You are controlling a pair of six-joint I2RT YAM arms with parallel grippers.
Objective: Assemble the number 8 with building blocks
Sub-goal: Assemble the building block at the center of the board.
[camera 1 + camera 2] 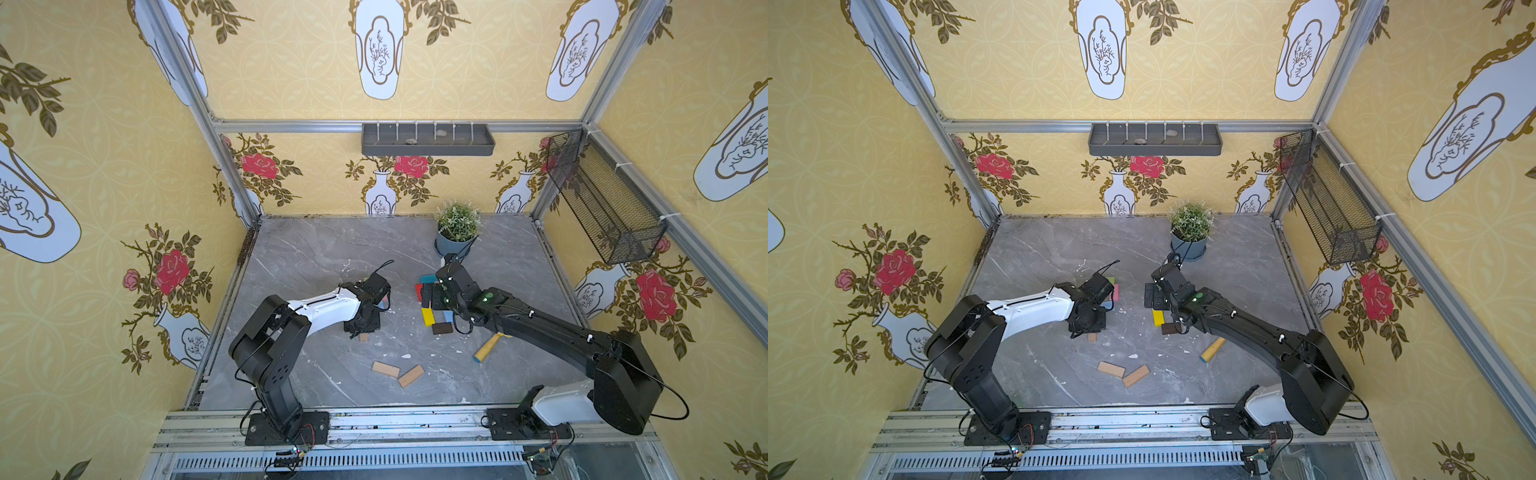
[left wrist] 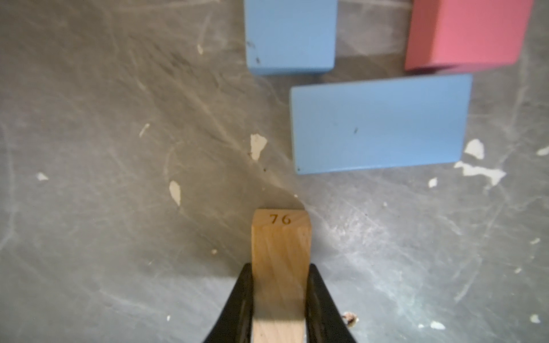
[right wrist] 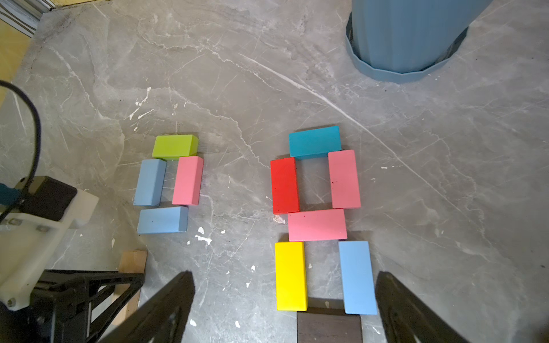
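My left gripper (image 2: 280, 285) is shut on a tan wood block (image 2: 280, 237) marked 76, held just above the table beside a partial figure of green (image 3: 175, 146), two light blue (image 3: 149, 182) (image 3: 162, 219) and pink (image 3: 188, 180) blocks. My right gripper (image 3: 285, 276) hangs open over a full number 8: teal (image 3: 315, 142), red (image 3: 284, 184), two pink (image 3: 344, 178) (image 3: 317, 224), yellow (image 3: 290, 275), light blue (image 3: 356, 276) and dark brown (image 3: 329, 326). In a top view the left gripper (image 1: 361, 328) and right gripper (image 1: 432, 297) cover most of both figures.
Two loose tan blocks (image 1: 385, 369) (image 1: 411, 375) lie near the front of the grey table (image 1: 316, 257). A yellow toy tool (image 1: 488, 348) lies under the right arm. A potted plant (image 1: 455, 243) stands at the back, just behind the right gripper.
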